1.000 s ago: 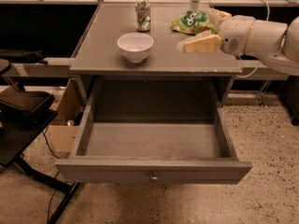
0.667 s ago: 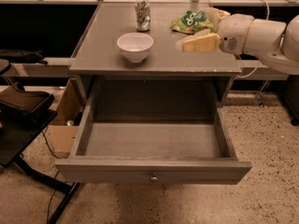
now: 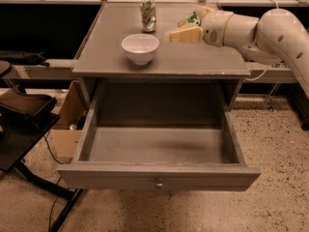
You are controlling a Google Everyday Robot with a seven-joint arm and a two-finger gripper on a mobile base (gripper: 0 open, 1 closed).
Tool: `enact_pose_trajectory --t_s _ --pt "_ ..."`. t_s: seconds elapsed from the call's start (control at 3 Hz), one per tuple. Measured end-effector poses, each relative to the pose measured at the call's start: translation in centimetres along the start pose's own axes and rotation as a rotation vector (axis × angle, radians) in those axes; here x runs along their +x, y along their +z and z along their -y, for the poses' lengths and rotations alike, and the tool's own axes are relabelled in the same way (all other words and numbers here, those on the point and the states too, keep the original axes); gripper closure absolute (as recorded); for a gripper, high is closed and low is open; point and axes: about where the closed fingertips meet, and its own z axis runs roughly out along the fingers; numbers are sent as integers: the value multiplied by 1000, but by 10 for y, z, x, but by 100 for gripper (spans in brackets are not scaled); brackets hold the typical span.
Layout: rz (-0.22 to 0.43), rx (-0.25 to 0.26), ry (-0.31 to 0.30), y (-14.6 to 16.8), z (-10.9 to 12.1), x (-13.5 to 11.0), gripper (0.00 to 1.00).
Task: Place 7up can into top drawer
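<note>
- Reaching for the 7up can [image 3: 147,16] is the step in hand, by my judgement: it stands upright at the back of the worktop [image 3: 106,57], well apart from the top drawer [image 3: 203,177], which is pulled out.
- The claw [image 3: 185,35] hovers right of the can, holding nothing — it is released, not clenched.
- I would approach level from the right at mid-height, passing behind the white bowl [image 3: 140,48] and clear of the green snack bag [image 3: 192,19] — a nudge could topple the can.

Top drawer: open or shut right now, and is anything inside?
Open and empty: the top drawer is pulled out, bare floor showing. The 7up can stands on the tabletop; the gripper hovers right of it.
</note>
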Motion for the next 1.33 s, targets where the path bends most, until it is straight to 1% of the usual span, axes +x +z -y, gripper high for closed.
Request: enact_pose_trajectory --t_s 0.33,0.67,1.0,1.33 --pt "-19 21 22 56 38 16 0" --pt "-2 61 48 104 72 24 0" --pt "26 122 58 137 104 22 0" --pt "17 199 63 170 125 19 0"
